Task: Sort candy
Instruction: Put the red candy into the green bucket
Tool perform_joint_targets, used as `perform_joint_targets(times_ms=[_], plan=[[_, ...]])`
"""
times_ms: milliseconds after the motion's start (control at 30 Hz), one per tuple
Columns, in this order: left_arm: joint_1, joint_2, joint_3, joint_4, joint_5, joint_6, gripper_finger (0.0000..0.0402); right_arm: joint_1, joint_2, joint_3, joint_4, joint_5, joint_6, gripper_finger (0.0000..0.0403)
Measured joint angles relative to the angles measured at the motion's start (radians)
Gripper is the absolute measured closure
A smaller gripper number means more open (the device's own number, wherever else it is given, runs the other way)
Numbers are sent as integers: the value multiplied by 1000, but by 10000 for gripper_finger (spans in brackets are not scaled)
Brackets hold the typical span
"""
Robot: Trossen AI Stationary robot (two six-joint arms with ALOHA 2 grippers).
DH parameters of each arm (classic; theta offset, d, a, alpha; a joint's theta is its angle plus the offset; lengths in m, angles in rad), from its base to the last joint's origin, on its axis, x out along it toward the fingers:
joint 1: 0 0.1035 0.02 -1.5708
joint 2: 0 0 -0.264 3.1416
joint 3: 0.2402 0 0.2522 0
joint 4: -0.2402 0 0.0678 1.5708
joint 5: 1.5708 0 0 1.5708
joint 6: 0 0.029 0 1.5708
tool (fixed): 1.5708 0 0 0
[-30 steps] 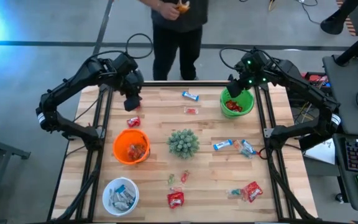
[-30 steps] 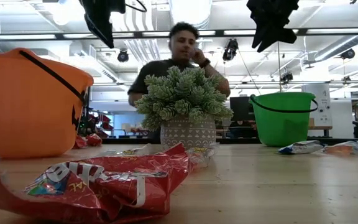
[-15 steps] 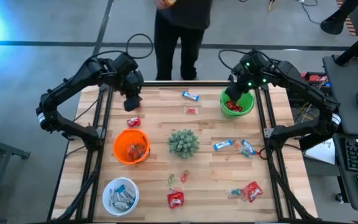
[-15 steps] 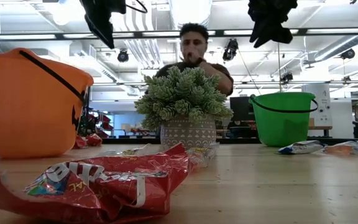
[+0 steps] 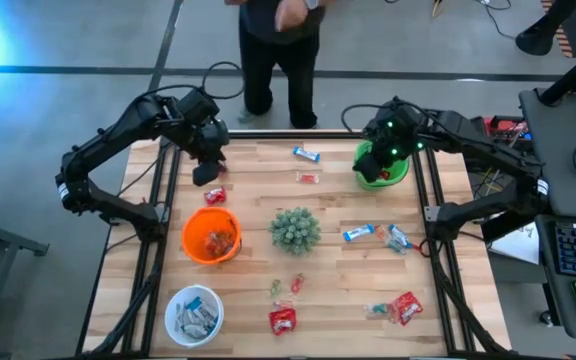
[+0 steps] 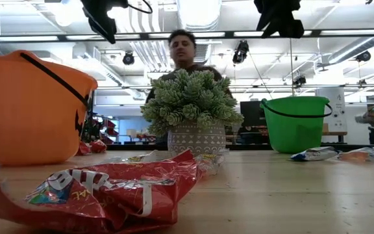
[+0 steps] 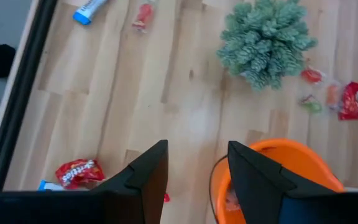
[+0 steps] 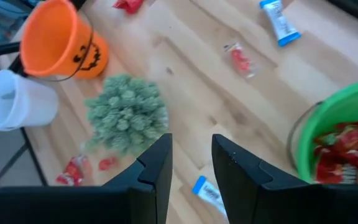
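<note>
Both grippers are empty, with their fingers apart. Right gripper (image 5: pixel 376 158) hangs over the green bucket (image 5: pixel 400 172) at about 2 o'clock on the table (image 5: pixel 248 190). Red packets (image 8: pixel 340 149) lie inside that bucket. Left gripper (image 5: pixel 210 170) hangs high at about 10 o'clock, near the orange bucket (image 5: pixel 211 236), and a red candy packet (image 5: pixel 215 196) lies on the wood just under it.

My guess is that the right arm has just dropped a red packet and now needs a new one. Candy is spread all over: a blue-and-white bar (image 5: pixel 306 154) and a small red piece (image 5: pixel 308 178) at 12 o'clock, more blue bars (image 5: pixel 376 234) at 3 o'clock, and red packets (image 5: pixel 404 307) at 5 o'clock. A spiky green plant (image 5: pixel 295 229) sits in the middle.

Next, the right gripper should move to the near blue bar, go low, and close on it. That bar looks like it belongs in the white bucket (image 5: pixel 194 314) at 7 o'clock.
</note>
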Motion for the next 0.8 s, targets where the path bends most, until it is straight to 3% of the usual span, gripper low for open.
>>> perform_joint_targets(times_ms=[200,367,800], plan=[[-34,-19,0,-34,6,1,253,100,0,0,30,0,106,300],[-64,-47,0,-31,118,0,253,195,0,0,42,5,206,300],[-221,-107,0,-31,142,-56,253,509,36,-1,63,251,528,300]])
